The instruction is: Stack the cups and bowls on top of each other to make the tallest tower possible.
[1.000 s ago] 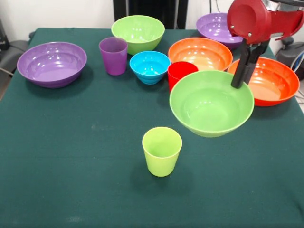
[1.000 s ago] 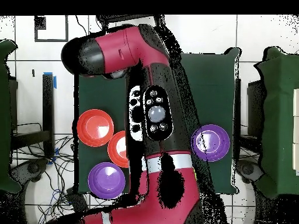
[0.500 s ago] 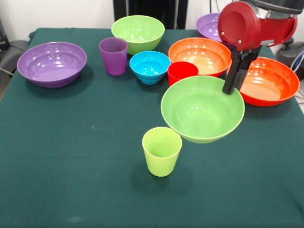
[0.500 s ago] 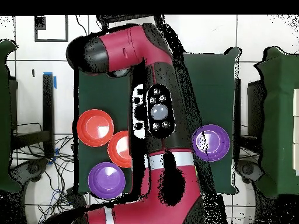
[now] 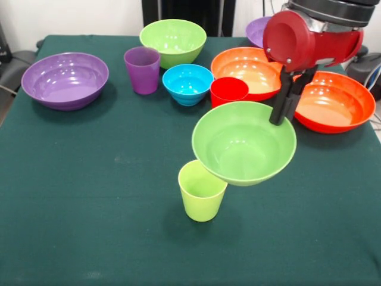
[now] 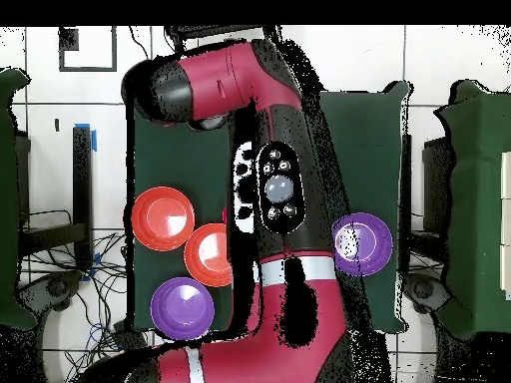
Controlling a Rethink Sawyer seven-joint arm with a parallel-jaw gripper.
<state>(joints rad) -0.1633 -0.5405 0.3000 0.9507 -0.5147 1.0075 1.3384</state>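
While the green worktop (image 5: 71, 202) is scanned from the left in the front view, a wide purple bowl (image 5: 65, 80) is met first, resting near the left edge. Next a purple cup (image 5: 142, 70) is seen upright, with a lime-green bowl (image 5: 173, 42) just behind it and a small blue bowl (image 5: 188, 83) beside it. Nearer the camera, a lime-green cup (image 5: 202, 190) is found standing alone, mouth up. Over its right rim a medium lime-green bowl (image 5: 244, 143) is held in the air, slightly tilted, its far rim pinched by the black pincer (image 5: 281, 112). A red cup (image 5: 229, 91) is partly hidden behind that bowl. Further right, two orange bowls (image 5: 252, 69) (image 5: 334, 101) are set side by side, and a second purple bowl (image 5: 259, 30) is glimpsed behind the red arm (image 5: 309, 39). From overhead, most of the worktop is covered by the arm (image 6: 250, 180).
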